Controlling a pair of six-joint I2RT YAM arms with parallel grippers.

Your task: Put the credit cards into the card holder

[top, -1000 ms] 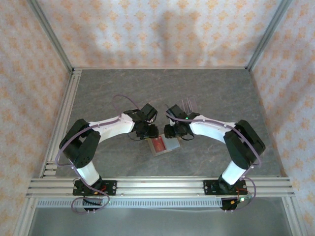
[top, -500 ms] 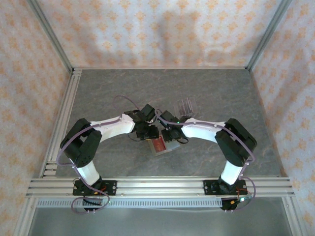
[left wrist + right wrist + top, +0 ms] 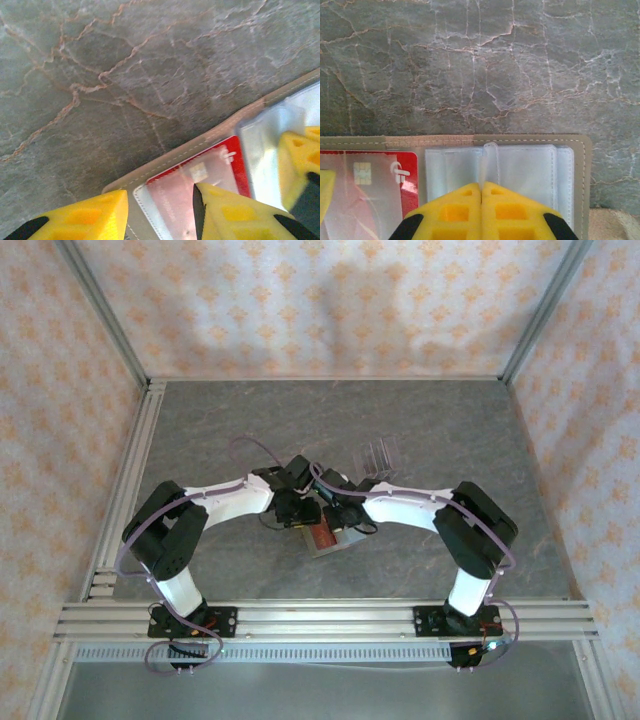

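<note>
Grey veined stone makes up the counter (image 3: 470, 60), and the card holder (image 3: 520, 139) lies open and flat on it, just in front of the two arms where their wrists meet. Its tan stitched rim frames clear plastic sleeves. One red credit card (image 3: 407, 165) with a chip sits under the clear sleeve of one half; from above it shows as a red patch (image 3: 322, 535) on the open holder (image 3: 335, 543).

In its own wrist view, the left tool (image 3: 160, 212) hangs low over that half, released. Its yellow fingers (image 3: 95, 215) stand apart, one beside the holder's corner and the other over the card (image 3: 235, 160).

The right tool (image 3: 481, 210) is clenched, yellow fingers pressed together over the other half. A thin clear leaf (image 3: 488, 160) of the sleeves stands up and runs into the seam between them; whether it is nipped I cannot tell.

A clear slotted stand (image 3: 376, 454) sits on the counter behind the right arm, apart from the holder.
</note>
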